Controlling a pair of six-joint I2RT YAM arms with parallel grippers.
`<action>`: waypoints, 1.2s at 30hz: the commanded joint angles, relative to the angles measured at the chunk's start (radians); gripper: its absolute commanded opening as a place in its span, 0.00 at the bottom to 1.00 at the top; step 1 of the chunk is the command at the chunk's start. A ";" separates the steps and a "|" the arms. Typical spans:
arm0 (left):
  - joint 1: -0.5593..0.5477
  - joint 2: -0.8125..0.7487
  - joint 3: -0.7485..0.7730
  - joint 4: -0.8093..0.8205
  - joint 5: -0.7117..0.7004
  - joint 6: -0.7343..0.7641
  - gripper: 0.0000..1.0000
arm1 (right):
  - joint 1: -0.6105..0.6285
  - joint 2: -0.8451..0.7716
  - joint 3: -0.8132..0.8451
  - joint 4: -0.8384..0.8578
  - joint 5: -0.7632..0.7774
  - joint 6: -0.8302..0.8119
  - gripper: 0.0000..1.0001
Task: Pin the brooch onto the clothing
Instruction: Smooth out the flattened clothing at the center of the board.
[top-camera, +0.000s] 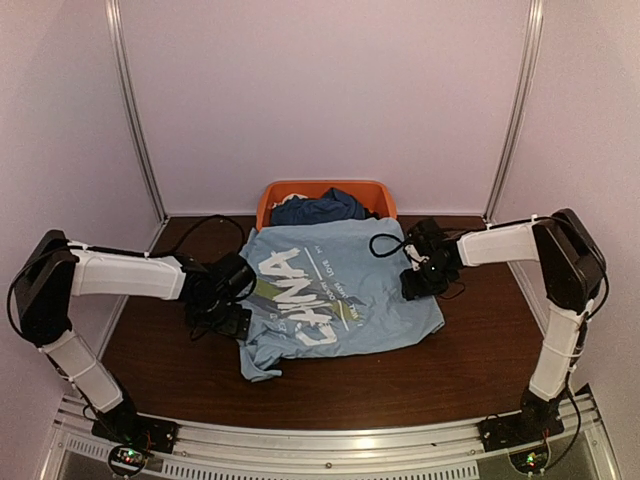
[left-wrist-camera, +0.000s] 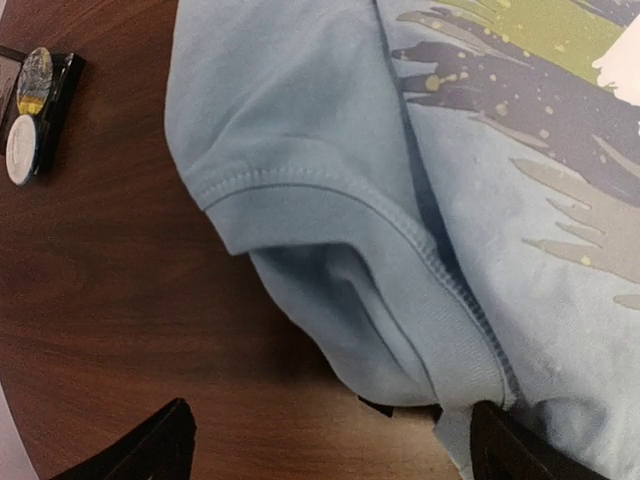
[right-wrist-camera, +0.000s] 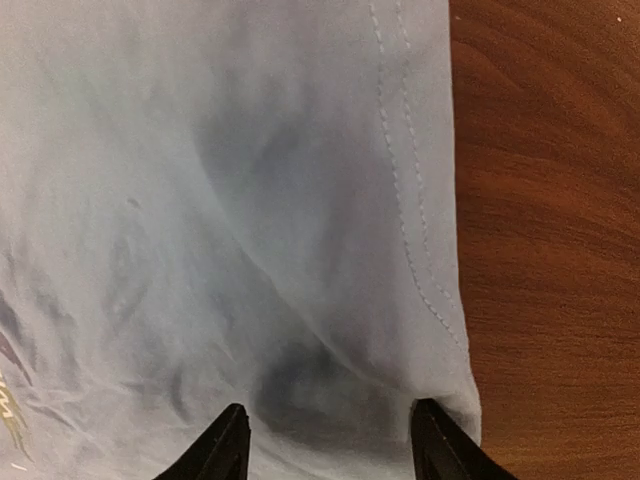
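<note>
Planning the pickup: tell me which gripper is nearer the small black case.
Left. The left gripper hovers at the T-shirt sleeve, the black case close beside on the table; the right gripper is at the shirt's opposite edge.

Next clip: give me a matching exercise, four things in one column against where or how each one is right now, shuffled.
Things:
1. light blue T-shirt
2. dark blue garment
3. small black case
4. left gripper

Places or states:
A. lying inside the orange bin
B. jaws wide open, at the shirt's sleeve
C. spread print-up across the wooden table
D. lying on bare wood, apart from the sleeve

Pairs: 1-C, 2-A, 3-D, 4-B
</note>
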 joint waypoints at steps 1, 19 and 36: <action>0.008 0.052 0.062 0.057 0.018 0.021 0.97 | -0.047 -0.028 -0.055 0.020 0.010 0.067 0.19; 0.024 0.177 0.116 -0.090 -0.081 0.018 0.98 | -0.193 -0.109 -0.197 0.030 0.106 0.205 0.23; 0.116 0.055 0.277 -0.106 -0.136 0.140 0.98 | -0.104 -0.343 -0.198 -0.024 0.085 0.126 0.33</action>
